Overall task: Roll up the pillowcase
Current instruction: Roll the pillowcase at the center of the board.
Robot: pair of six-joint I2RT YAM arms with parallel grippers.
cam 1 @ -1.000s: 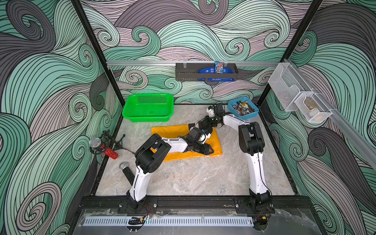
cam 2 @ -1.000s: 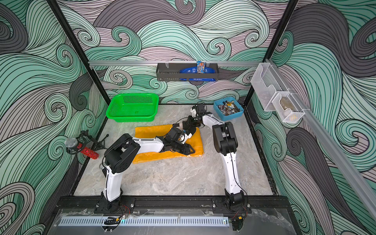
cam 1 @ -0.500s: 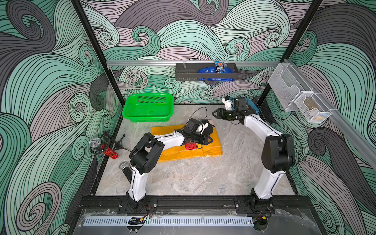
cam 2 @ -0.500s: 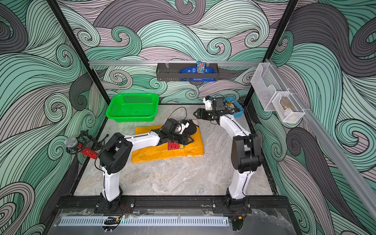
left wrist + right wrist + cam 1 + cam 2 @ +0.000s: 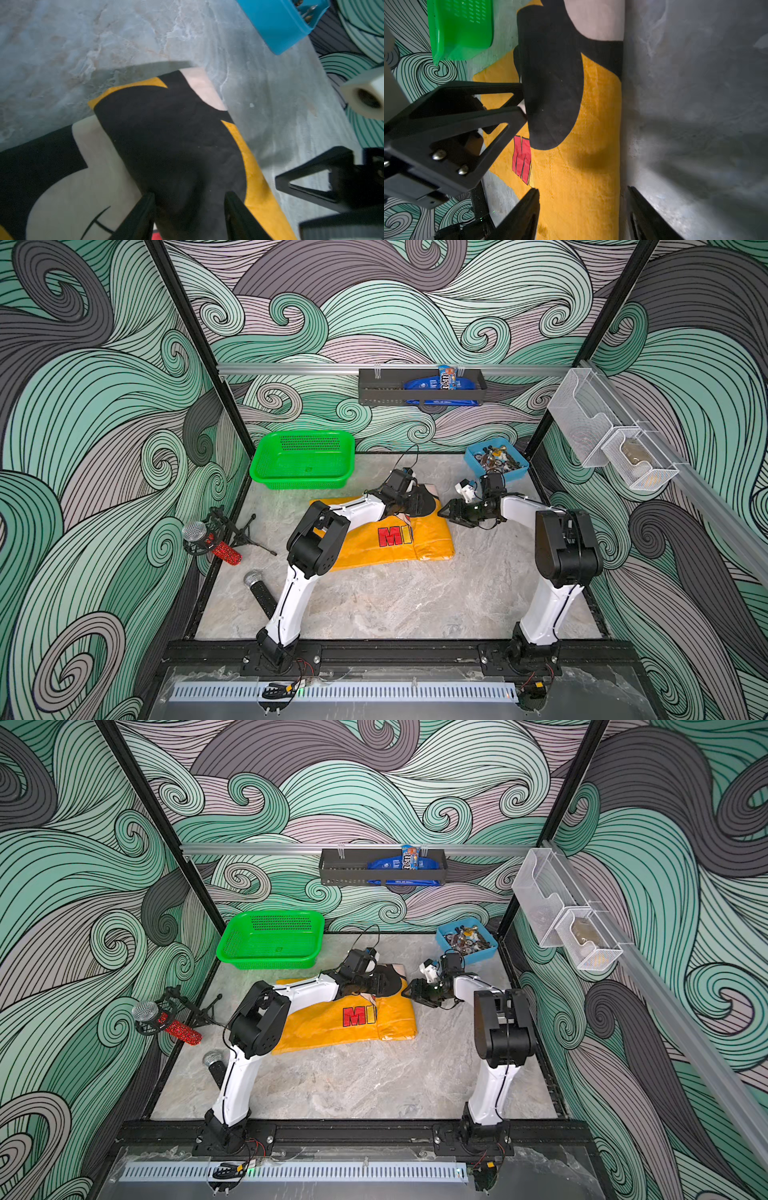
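Note:
The pillowcase (image 5: pixel 395 545) (image 5: pixel 332 1029) lies mid-table, yellow with red letters and a black and cream print, its right end folded into a thick band. My left gripper (image 5: pixel 419 506) (image 5: pixel 384 986) reaches over it to the far right corner. There it is open over a black-printed fold (image 5: pixel 176 135), which lies between its jaws (image 5: pixel 190 194). My right gripper (image 5: pixel 444 512) (image 5: pixel 406 992) is open and low at the cloth's right edge. In the right wrist view its jaws (image 5: pixel 583 188) straddle that edge, with one finger over yellow cloth (image 5: pixel 591 145) and the other over bare table.
A green basket (image 5: pixel 303 460) (image 5: pixel 460 27) stands at the back left. A blue bin (image 5: pixel 478 462) (image 5: pixel 280 25) of small parts sits at the back right, just behind my right wrist. Two microphones (image 5: pixel 212 541) (image 5: pixel 259 593) lie along the left edge.
My right gripper left the cloth, swung up toward the blue bin, then came down at the pillowcase's right edge. My left gripper moved to the far right corner, uncovering the red letters.

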